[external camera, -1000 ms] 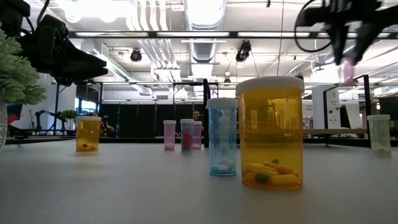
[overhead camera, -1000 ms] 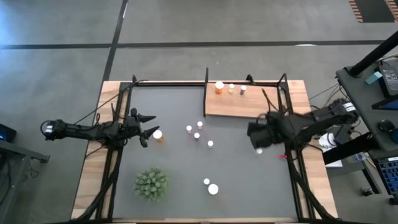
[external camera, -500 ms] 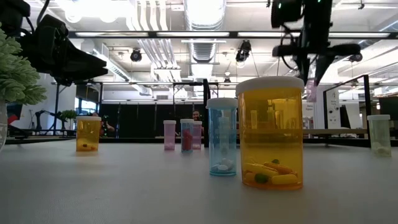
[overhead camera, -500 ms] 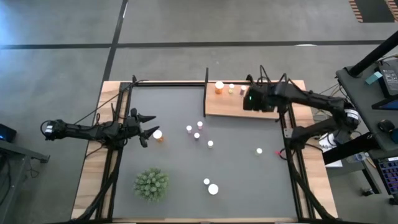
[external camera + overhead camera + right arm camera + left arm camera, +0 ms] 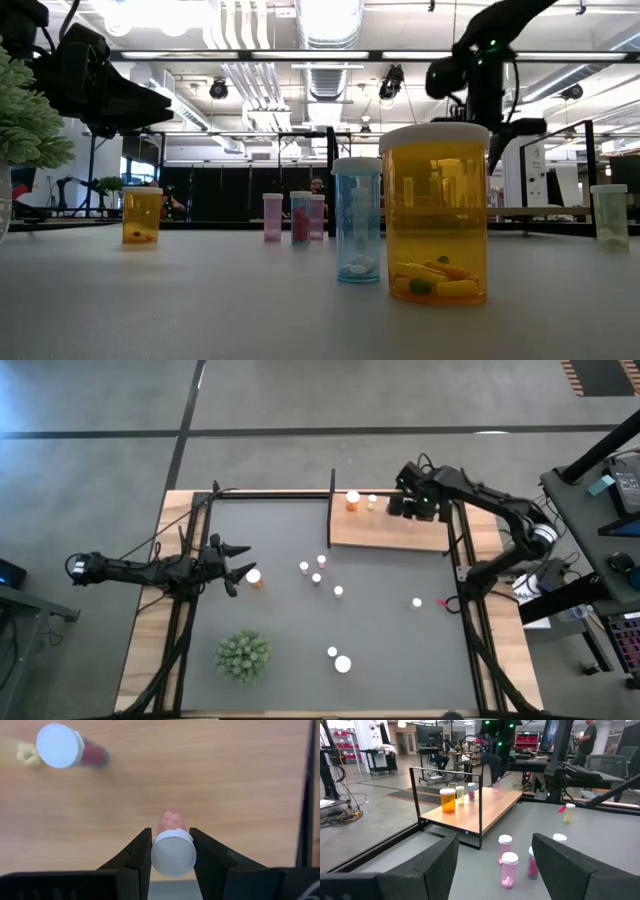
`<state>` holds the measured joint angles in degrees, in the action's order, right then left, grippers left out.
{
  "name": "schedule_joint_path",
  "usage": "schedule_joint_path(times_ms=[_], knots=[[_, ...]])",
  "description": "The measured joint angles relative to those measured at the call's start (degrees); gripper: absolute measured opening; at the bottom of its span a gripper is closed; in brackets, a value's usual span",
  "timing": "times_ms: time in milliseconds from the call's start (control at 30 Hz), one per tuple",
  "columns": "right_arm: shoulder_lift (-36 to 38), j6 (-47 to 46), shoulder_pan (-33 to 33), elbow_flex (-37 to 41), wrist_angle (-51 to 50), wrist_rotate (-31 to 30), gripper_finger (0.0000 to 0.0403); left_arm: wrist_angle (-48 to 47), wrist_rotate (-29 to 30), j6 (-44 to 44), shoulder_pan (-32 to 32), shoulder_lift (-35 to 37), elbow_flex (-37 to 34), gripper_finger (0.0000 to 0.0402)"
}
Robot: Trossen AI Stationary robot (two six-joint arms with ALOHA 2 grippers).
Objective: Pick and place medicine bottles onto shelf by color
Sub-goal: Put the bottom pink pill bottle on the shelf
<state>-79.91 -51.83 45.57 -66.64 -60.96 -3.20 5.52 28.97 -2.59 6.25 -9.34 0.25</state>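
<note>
The left gripper (image 5: pixel 236 563), fingers half open and empty, stays near the mat's left edge beside an orange bottle (image 5: pixel 254 576). The right gripper (image 5: pixel 171 851) has carried a pink bottle (image 5: pixel 172 851), clamped, over the shelf (image 5: pixel 385 530) by the far-edge row; placement looks imminent.

Bright ceiling strip lights (image 5: pixel 330 20) glare at the top of the low view; the mat (image 5: pixel 380 620) is evenly lit, shadows faint, near plant (image 5: pixel 25 110) soft-focused.
</note>
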Motion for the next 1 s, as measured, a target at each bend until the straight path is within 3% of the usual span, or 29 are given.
schedule_joint_path(times_ms=[333,1000], knots=[[-7.4,2.89,4.91,-5.14,0.25,1.98,0.0107,0.0,0.0,0.0,-0.01,0.0,0.0,0.0238],[-9.62,5.42,8.25,-6.31,4.95,2.33,0.0107,0.0,0.0,0.0,0.0,-0.01,0.0,0.0238]])
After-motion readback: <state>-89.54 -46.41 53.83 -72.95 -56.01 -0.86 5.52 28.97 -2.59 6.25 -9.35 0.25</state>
